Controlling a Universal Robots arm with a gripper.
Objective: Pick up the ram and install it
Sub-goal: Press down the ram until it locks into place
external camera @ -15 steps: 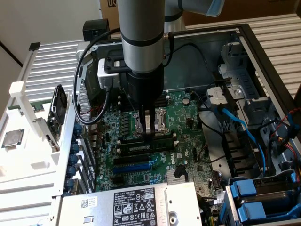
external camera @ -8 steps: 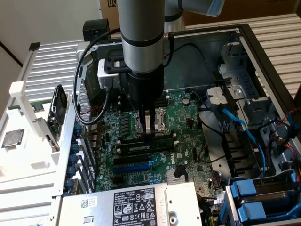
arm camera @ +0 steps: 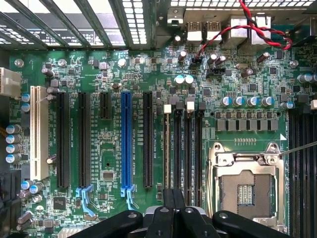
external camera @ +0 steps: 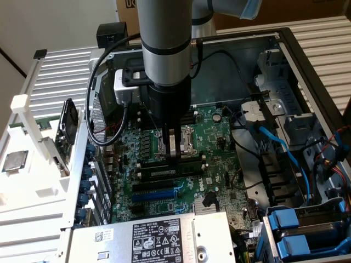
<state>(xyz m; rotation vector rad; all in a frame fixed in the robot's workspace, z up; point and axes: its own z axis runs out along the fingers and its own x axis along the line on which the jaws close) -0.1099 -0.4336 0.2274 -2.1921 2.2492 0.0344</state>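
The ram (arm camera: 167, 148) stands on edge in one of the long black motherboard slots beside the processor socket (arm camera: 246, 186), with white latches at the slot's far end. In the exterior view the ram (external camera: 189, 162) is a thin green strip running across the board below the arm. My gripper (external camera: 174, 158) hangs straight down over the middle of that strip. Its black fingers are shut together, and the gripper (arm camera: 173, 196) sits just above the ram's top edge. Whether the tips touch it I cannot tell. Nothing shows between the fingers.
The open computer case (external camera: 285, 41) surrounds the motherboard. A blue expansion slot (arm camera: 127, 144) and several black ones lie beside the ram slots. A labelled power supply (external camera: 164, 241) sits in front. Blue cables (external camera: 274, 142) and drive bays stand at the exterior view's right. A square silver chip (external camera: 13, 160) rests on a white tray.
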